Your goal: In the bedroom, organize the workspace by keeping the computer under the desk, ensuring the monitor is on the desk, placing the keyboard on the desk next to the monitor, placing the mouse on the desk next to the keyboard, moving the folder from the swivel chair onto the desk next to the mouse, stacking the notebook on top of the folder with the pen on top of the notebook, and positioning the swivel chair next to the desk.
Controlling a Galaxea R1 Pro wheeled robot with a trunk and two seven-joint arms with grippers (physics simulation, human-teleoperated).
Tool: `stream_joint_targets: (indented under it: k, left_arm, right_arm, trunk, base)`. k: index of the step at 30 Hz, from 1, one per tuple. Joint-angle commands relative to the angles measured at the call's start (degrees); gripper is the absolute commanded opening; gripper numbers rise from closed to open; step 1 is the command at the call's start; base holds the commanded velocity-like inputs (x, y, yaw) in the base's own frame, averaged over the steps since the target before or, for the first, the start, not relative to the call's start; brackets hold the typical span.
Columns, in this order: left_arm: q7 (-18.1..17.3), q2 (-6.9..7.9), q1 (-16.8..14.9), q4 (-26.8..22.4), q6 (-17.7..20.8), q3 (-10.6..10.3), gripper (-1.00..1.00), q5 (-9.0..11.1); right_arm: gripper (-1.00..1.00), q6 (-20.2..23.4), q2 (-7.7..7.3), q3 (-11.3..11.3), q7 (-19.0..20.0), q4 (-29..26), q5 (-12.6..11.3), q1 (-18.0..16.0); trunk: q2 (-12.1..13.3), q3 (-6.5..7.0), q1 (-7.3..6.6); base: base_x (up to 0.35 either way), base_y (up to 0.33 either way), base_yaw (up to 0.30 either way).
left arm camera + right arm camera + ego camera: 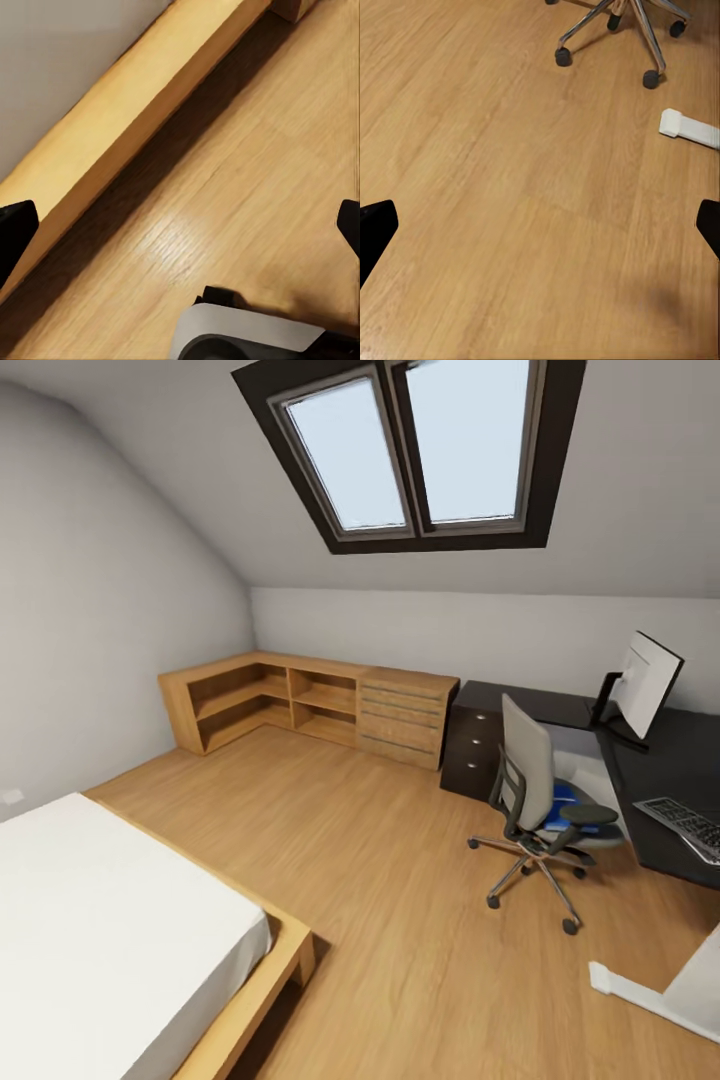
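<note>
Folder (563, 801) on swivel chair (530, 800), beside desk (670, 760).

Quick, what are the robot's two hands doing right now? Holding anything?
Left gripper: open, fingers spread wide apart, holding nothing, over the wooden floor beside the bed frame.
Right gripper: open, holding nothing, over bare floor.

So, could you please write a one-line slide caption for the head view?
Attic bedroom: grey swivel chair holding the bright blue folder beside the black L-shaped desk with monitor and keyboard.
</note>
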Motion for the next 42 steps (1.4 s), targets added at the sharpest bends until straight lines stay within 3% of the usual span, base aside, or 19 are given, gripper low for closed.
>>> stream_joint_targets:
  k: [1, 35, 42]
  left_arm:
    - [0.0, -0.02, 0.0, 0.0, -0.2, 0.4, 1.00, -0.2]
    - [0.0, -0.09, 0.0, -0.2, 0.2, 0.4, 1.00, -0.2]
    - [0.0, 0.00, 0.0, -0.2, 0.0, 0.3, 1.00, -0.2]
  right_arm:
    - [1.00, -0.2, 0.01, -0.1, 0.1, 0.1, -0.1, -0.1]
    - [1.00, -0.2, 0.01, 0.1, 0.2, 0.1, 0.0, -0.1]
    - [1.00, -0.2, 0.01, 0.1, 0.2, 0.1, 0.0, -0.1]
  trunk:
    - [0.0, -0.07, 0.03]
    - [0.0, 0.10, 0.03]
    - [0.0, 0.24, 0.03]
  base:
    - [0.290, 0.000, -0.298]
    - [0.325, 0.000, -0.298]
    - [0.115, 0.000, -0.297]
